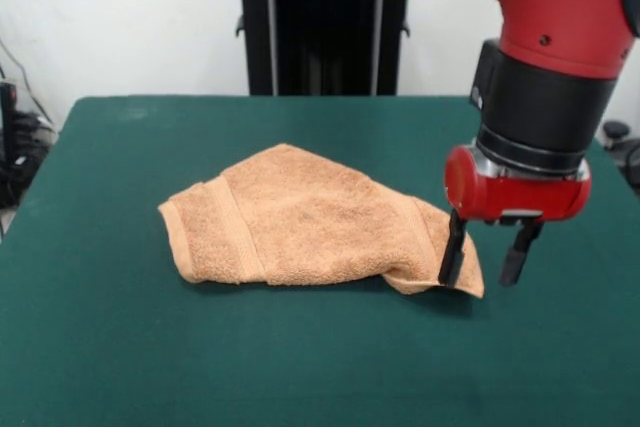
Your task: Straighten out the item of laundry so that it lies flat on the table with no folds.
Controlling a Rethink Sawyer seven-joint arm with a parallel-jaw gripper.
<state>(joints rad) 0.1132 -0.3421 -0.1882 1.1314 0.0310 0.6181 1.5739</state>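
- The towel (305, 222) is seen lying near the middle of the green table (120, 347), bunched and folded over.
- It is not yet made flat.
- The claw (486, 252) is held open at the towel's corner, and nothing is gripped.
- All the folds are left to be pulled out.

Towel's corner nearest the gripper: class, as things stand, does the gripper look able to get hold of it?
Probably yes. The gripper hangs open right at that corner of the towel, one finger in front of the cloth, the other beyond its edge. Nothing else lies on the table to block it.
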